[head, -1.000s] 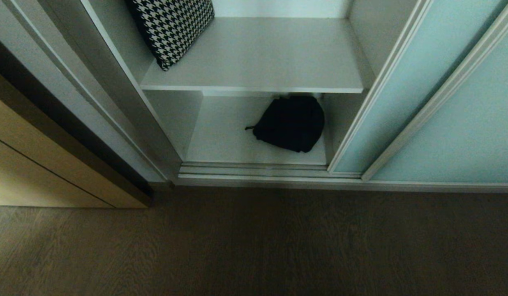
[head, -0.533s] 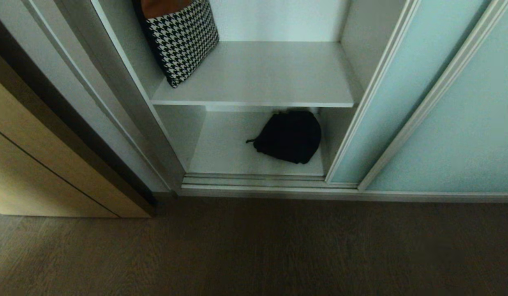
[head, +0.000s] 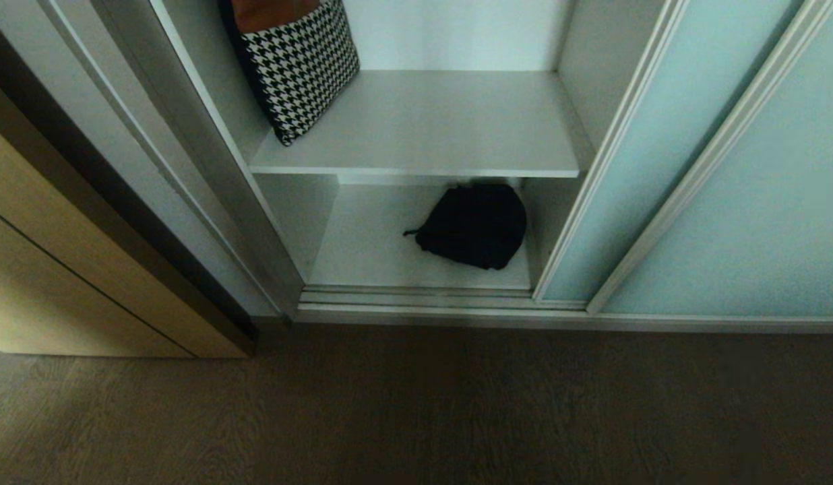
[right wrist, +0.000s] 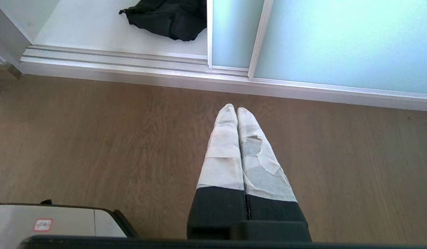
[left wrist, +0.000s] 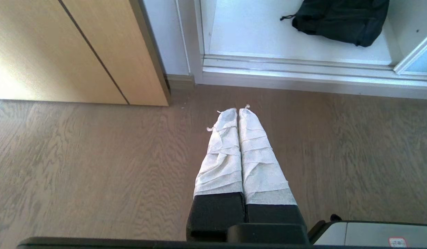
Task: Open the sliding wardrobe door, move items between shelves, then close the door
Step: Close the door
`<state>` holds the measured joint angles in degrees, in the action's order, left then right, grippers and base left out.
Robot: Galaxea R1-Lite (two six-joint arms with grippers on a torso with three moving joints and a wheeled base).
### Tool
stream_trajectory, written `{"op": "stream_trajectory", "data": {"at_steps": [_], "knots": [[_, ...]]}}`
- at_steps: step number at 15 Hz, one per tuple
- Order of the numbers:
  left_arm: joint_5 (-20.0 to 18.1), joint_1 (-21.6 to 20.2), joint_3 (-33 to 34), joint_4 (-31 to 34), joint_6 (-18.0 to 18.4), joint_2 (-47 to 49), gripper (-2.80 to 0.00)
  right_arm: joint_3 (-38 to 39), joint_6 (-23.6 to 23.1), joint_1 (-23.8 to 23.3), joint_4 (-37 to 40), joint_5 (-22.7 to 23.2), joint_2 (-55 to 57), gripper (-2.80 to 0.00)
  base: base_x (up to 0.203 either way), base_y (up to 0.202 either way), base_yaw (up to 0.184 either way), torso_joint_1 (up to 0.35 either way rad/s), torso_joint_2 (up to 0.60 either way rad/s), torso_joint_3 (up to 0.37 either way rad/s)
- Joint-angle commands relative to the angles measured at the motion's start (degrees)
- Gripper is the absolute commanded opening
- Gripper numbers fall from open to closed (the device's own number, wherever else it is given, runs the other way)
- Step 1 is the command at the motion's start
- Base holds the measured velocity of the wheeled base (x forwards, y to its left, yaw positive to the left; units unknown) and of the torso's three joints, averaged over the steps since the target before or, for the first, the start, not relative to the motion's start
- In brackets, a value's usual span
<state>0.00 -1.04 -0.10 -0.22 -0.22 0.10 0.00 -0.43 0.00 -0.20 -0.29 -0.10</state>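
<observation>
Sliding wardrobe door (head: 649,168), frosted pale blue-green, stood drawn aside to the right of the black bag (head: 476,226), leaving the compartment exposed. That bag lay on the lower shelf (head: 369,249), toward the door's side, beneath the upper shelf (head: 443,128). A houndstooth cushion (head: 298,67) leaned up and to the left of the bag. Left gripper (left wrist: 238,111) and right gripper (right wrist: 233,108) hung over the wooden floor (head: 416,404) short of the bag, each with fingers pressed together, grasping nothing.
</observation>
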Motion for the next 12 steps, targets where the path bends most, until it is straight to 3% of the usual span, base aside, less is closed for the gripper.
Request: {"op": "stream_trajectory", "data": {"at_steps": [1,3,7,12], "knots": [[0.0,-0.02,0.01,-0.04,-0.04,0.08,-2.8,-1.68,-0.25,-0.06,-0.11,-0.2,0.01,-2.8,0.0,0.0,0.0,0.0,0.0,0.0],[0.0,-0.02,0.01,-0.04,-0.04,0.1,-2.8,-9.92,0.36,-0.03,3.88,-0.46,0.06,-2.8,0.0,0.0,0.0,0.0,0.0,0.0],[0.0,-0.02,0.01,-0.04,-0.04,0.08,-2.8,-33.26,1.59,-0.01,20.56,-0.97,3.18,-2.8,0.0,0.0,0.0,0.0,0.0,0.0],[0.0,-0.02,0.01,-0.04,-0.04,0.08,-2.8,-53.49,9.85,3.62,20.34,-9.41,22.21,-2.8,0.0,0.0,0.0,0.0,0.0,0.0]]}}
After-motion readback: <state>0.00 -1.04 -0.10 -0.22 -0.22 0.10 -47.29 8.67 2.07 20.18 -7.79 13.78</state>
